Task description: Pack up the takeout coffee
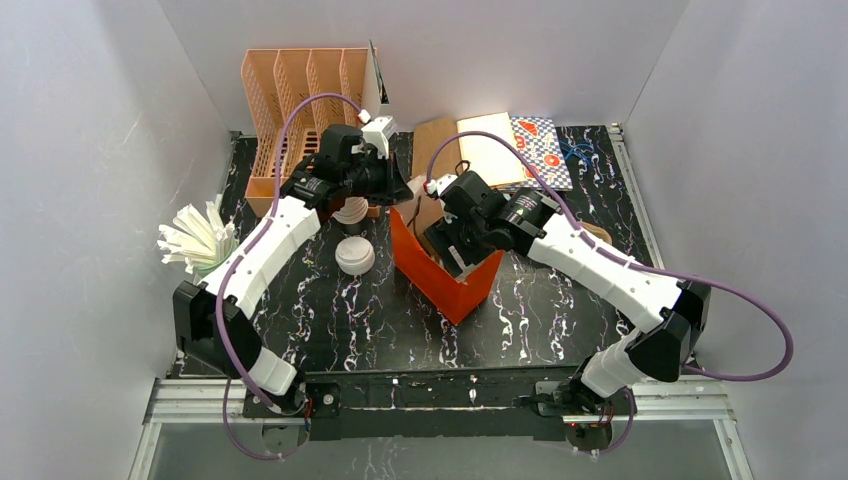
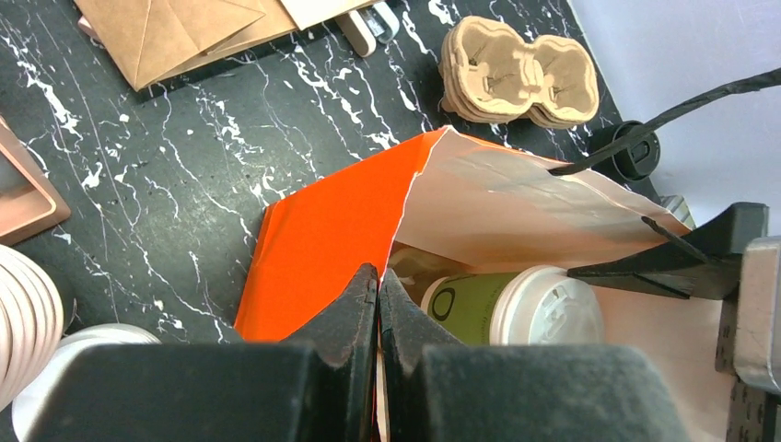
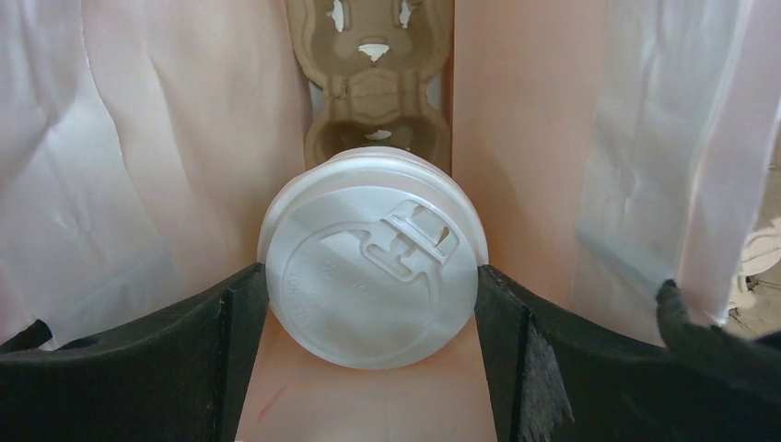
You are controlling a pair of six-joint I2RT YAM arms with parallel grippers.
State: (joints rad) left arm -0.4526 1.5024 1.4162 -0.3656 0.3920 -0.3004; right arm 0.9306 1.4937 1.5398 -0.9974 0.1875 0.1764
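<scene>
An orange paper bag (image 1: 440,278) lies open on the black marble table (image 1: 340,320). My left gripper (image 2: 378,281) is shut on the bag's orange edge (image 2: 332,230) and holds the mouth open. Inside the bag is a takeout coffee, a green cup (image 2: 470,308) with a white lid (image 3: 373,267). It lies sideways in the left wrist view. My right gripper (image 3: 373,276) reaches into the bag, and its fingers (image 3: 230,331) press both sides of that lid. A brown pulp cup carrier (image 3: 373,101) rests deeper in the bag, behind the cup.
A stack of pulp carriers (image 2: 520,72) and a black round lid (image 2: 635,152) sit beyond the bag. White lidless cups (image 1: 350,212) and a loose white lid (image 1: 355,255) stand left of it. An orange rack (image 1: 290,110), brown paper bags (image 1: 435,140) and white napkins (image 1: 195,240) ring the table.
</scene>
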